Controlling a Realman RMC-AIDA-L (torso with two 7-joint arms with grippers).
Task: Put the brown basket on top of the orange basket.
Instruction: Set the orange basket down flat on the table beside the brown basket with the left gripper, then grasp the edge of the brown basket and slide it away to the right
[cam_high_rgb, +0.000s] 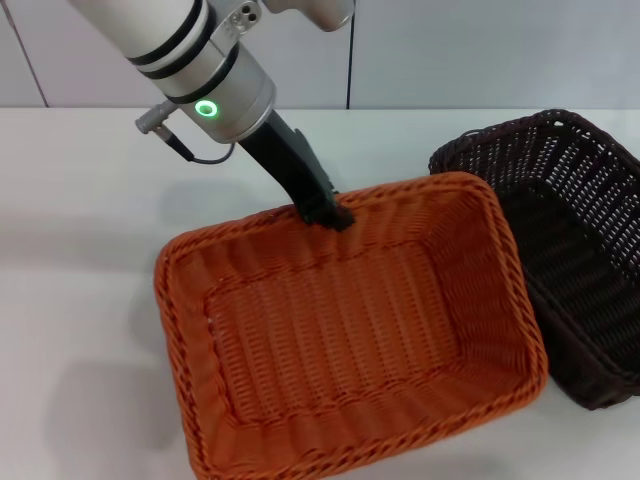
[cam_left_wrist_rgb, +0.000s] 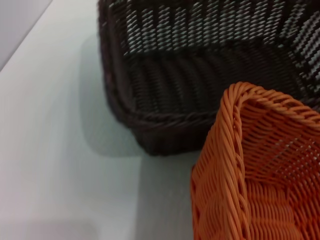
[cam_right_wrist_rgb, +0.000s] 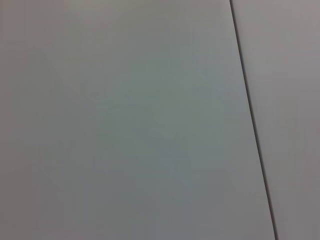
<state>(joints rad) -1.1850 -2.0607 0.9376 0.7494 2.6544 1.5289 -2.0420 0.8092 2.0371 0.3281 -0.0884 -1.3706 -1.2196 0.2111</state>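
Observation:
The orange basket (cam_high_rgb: 340, 340) fills the middle of the head view, and its right rim overlaps the near-left side of the brown basket (cam_high_rgb: 585, 230) at the right. My left gripper (cam_high_rgb: 326, 213) reaches down from the upper left and is shut on the orange basket's far rim. The left wrist view shows a corner of the orange basket (cam_left_wrist_rgb: 260, 180) close up, with the brown basket (cam_left_wrist_rgb: 200, 75) resting on the table beyond it. My right gripper is out of view, and its wrist view shows only a plain grey surface.
The brown basket is on a white table (cam_high_rgb: 80, 210) and the orange one is held just above it, with bare surface to the left and behind them. A wall with dark vertical seams (cam_high_rgb: 349, 60) stands at the table's far edge.

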